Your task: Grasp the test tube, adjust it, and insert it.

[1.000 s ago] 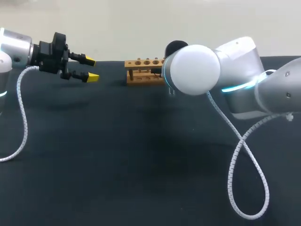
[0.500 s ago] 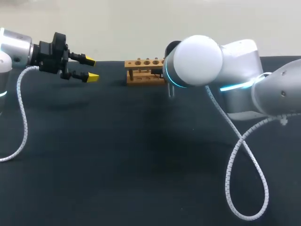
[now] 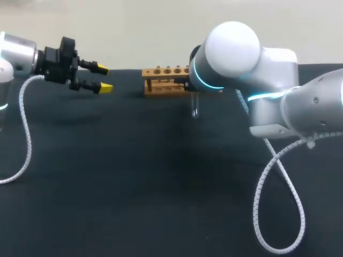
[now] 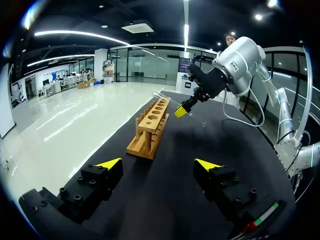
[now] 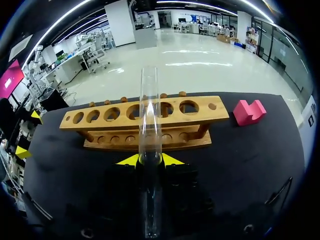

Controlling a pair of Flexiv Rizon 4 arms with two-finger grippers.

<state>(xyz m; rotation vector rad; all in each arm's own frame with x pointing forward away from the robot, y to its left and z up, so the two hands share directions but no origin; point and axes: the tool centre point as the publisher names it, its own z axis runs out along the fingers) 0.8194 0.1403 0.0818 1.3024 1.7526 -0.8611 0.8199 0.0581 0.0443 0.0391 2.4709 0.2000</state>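
A clear glass test tube (image 5: 150, 115) stands between the yellow tips of my right gripper (image 5: 150, 160), which is shut on its middle. The wooden rack (image 5: 110, 126) with its row of holes lies just ahead of the tube. In the head view the tube (image 3: 194, 107) hangs down in front of the rack (image 3: 161, 80)'s right end, while the right arm's elbow hides the gripper. My left gripper (image 3: 104, 79) hovers open and empty at the far left, pointing at the rack. From the left wrist view, the rack (image 4: 150, 127) lies ahead, with the tube (image 4: 197, 119) slanting through the right gripper (image 4: 181, 111).
A pink block (image 5: 248, 111) lies on the black table beside the rack's end. The right arm's white coiled cable (image 3: 278, 176) loops down over the table's right side. The left arm's cable (image 3: 24, 128) hangs at the left edge.
The right arm's elbow has risen and swung right, uncovering the tube, which now hangs lower and more slanted by the rack. The left arm has stayed still.
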